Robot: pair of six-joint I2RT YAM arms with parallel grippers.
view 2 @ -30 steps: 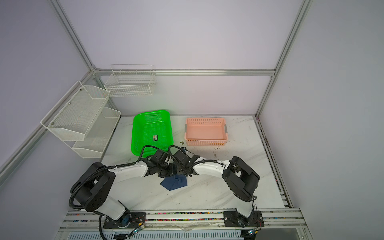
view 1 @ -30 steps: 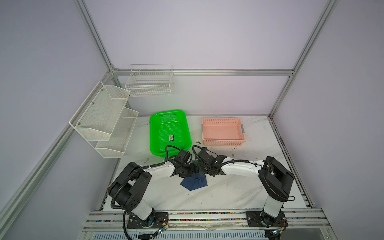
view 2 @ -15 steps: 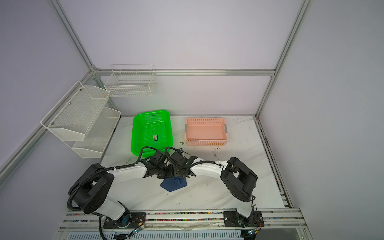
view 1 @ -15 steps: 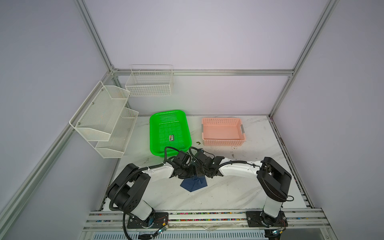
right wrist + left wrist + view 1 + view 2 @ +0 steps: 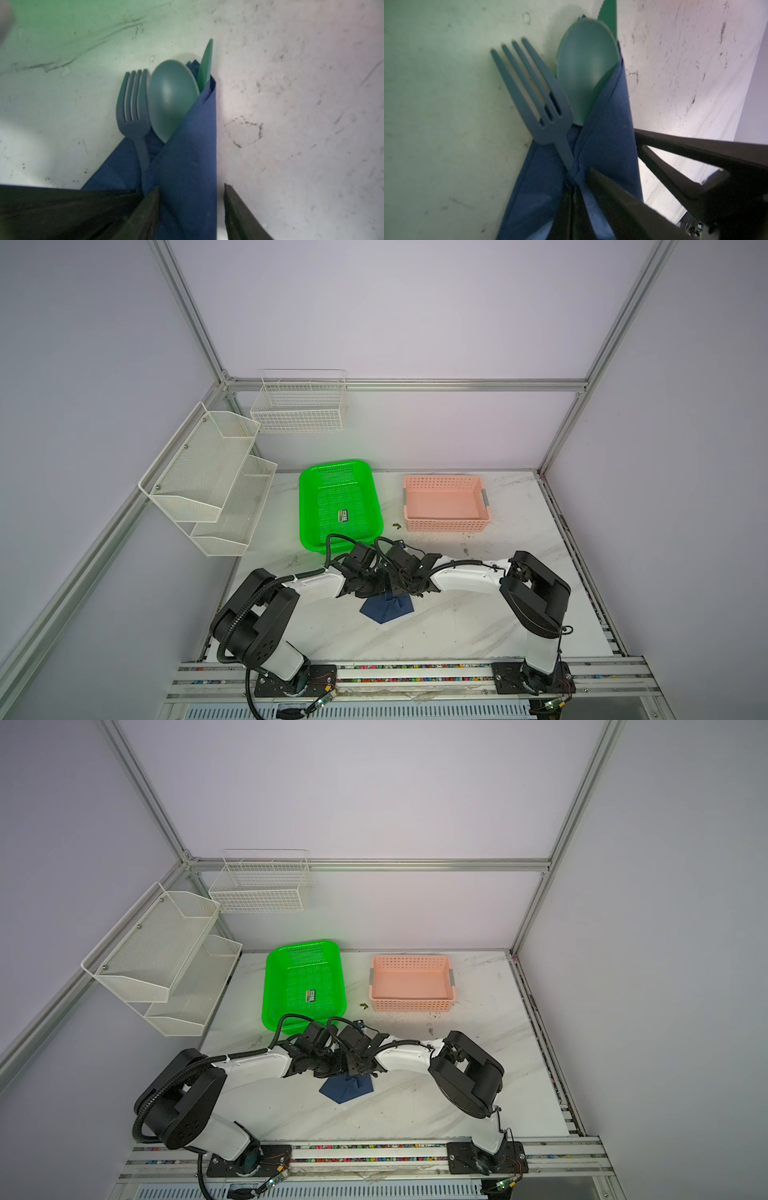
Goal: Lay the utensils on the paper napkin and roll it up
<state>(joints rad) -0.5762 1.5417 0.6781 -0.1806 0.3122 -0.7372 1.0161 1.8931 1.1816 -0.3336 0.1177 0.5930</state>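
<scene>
Three utensils lay bundled in the napkin (image 5: 388,609) near the front middle of the bench (image 5: 457,630), under and just in front of the two claws. The fork (image 5: 533,91), the spoon (image 5: 585,62) and a green blade, probably the knife (image 5: 205,66), lay side by side with their heads clear of the paper. Their long axis seemed to run front to back, heads toward the rear edge. I judged this from the green cast of the basket (image 5: 338,502), which tinted the bench beyond the heads in both wrist views.

One flap lay folded over the knife and the spoon's handle. The fork rested on the uncovered part, on the side of the left claw (image 5: 579,180). That claw was closed and appeared to pinch the napkin where the fold's edge crossed the fork's handle. The right claw (image 5: 191,187) stood partly open astride the folded part, gripping nothing. Its fingers (image 5: 234,216) sat on either side of the fold, one of them clear of the paper.

Both claws were close to the bundle, but the right one sat squarely over the roll. The next turn would probably have to go across the long axis, toward the fork. The fork's handle, only half tucked, looked the likeliest piece to slip out.
</scene>
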